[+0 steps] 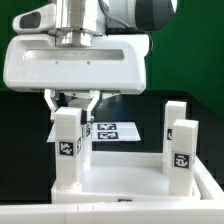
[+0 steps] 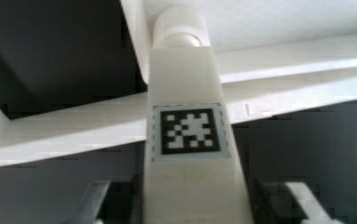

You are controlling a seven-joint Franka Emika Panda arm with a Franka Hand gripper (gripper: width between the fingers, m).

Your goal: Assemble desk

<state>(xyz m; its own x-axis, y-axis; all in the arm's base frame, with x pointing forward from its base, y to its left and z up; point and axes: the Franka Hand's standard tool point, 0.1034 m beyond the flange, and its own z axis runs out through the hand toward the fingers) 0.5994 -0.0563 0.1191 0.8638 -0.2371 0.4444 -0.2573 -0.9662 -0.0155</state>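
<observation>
- We see the gripper (image 1: 72, 103) closed on the top of a white leg (image 1: 68, 150), one finger on each side, at the exterior view's left.
- That leg stands upright with its foot at the near corner of the panel (image 1: 125, 180), which lies flat with its rim up.
- Two more legs (image 1: 183, 150) stand upright at the exterior view's right, well apart from the held one.
- The wrist view looks down the held leg (image 2: 193, 120), its tag facing us and the panel's rim behind it.
- We judge the step to be seating or screwing this leg into its corner socket.
- To do it well we should keep the leg vertical, press straight down and turn without slipping.
- The marker board (image 1: 112, 130) lies behind the panel; we leave it alone.
</observation>
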